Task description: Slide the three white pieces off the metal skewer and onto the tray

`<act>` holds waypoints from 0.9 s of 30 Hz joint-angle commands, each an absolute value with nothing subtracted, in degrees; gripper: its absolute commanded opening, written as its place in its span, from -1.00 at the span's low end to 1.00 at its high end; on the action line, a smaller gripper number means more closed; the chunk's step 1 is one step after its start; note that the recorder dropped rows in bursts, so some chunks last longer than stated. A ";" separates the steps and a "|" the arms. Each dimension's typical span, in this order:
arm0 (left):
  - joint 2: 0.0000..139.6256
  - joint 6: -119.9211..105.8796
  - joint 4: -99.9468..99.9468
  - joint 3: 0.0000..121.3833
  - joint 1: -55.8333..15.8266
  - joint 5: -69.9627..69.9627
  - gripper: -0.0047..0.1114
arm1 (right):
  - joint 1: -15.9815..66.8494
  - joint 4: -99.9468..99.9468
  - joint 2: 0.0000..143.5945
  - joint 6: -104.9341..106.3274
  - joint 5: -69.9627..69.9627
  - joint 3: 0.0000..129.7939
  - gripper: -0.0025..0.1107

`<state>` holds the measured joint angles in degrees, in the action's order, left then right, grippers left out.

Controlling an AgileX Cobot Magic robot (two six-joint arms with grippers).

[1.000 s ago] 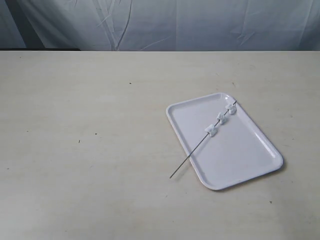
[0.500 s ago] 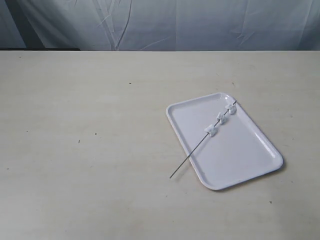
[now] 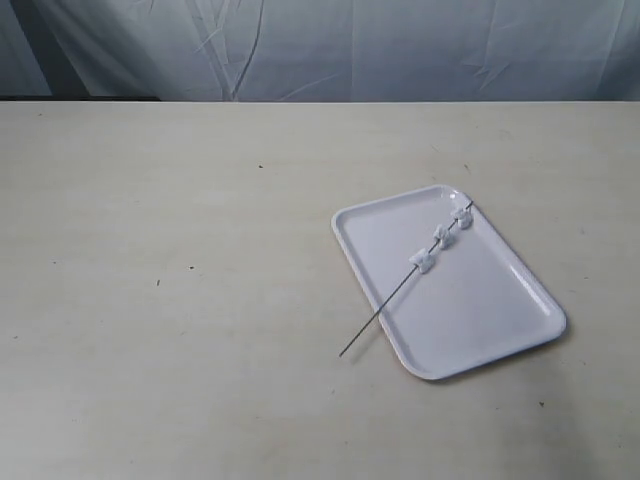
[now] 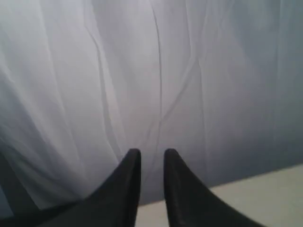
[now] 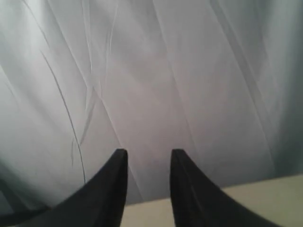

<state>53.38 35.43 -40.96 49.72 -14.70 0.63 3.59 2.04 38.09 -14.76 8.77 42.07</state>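
Tabletop [image 3: 160,300] cream, speckled, creased white curtain [image 3: 350,50] behind, left hand [image 4: 151,158] slightly parted, right hand [image 5: 148,158] wider, both empty

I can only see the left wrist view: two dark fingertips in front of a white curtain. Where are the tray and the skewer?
Observer: The tray lies on the table, right of centre in the exterior view.
Operator: Are the pieces off?
Observer: No. All three white pieces sit threaded on the metal skewer, over the tray's far half.
Operator: And the right gripper?
Observer: The right gripper faces the curtain, jaws apart, holding nothing.
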 commanded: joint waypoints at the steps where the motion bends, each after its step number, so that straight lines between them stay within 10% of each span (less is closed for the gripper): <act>1: 66.12 36.42 -41.51 58.08 -25.69 9.80 -0.31 | 5.64 1.73 48.54 -9.16 21.88 51.45 -0.40; 10: 90.97 -6.65 -2.77 70.22 -35.77 34.37 -0.06 | 8.17 6.09 66.00 3.21 38.00 62.60 -0.40; 27: 119.46 -16.63 24.63 86.54 -38.55 56.21 -0.06 | 8.06 5.60 75.25 7.21 40.94 62.58 -0.40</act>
<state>117.82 -16.43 22.01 85.40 -36.82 56.19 8.07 5.67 74.08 6.81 41.20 62.13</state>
